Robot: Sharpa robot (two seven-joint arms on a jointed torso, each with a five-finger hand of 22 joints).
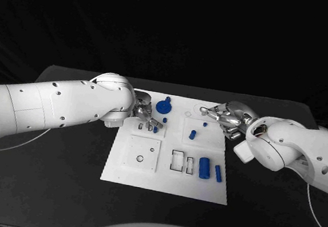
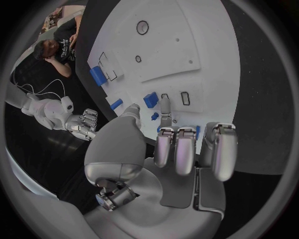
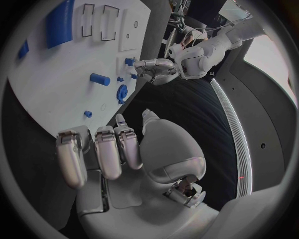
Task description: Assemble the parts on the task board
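Head view has the task board (image 1: 166,177), a flat matte white plate, sitting in the middle of the black table (image 1: 52,189), with both white arms reaching in over its far end. Surface looks smooth, with shallow rectangular outlines and a couple of small round holes cut in it. Blue parts are scattered on it: a fat cylinder (image 1: 204,167) lying beside a thinner bar (image 1: 218,174) near the right edge, a short peg (image 1: 193,134) further up, and a round gear-like piece (image 1: 163,107) at the far end.

Left hand (image 1: 145,117) is shiny silver metal and hovers over the board's far left corner; the left wrist view shows its fingers (image 2: 176,149) curled downward with a small blue block (image 2: 151,99) just past them, and I can't tell if it's holding anything. Right hand (image 1: 223,116) sits at the far right corner, fingers (image 3: 99,152) bent but apart, nothing in them. Thin pale cables (image 1: 17,144) trail across the table by both arms.
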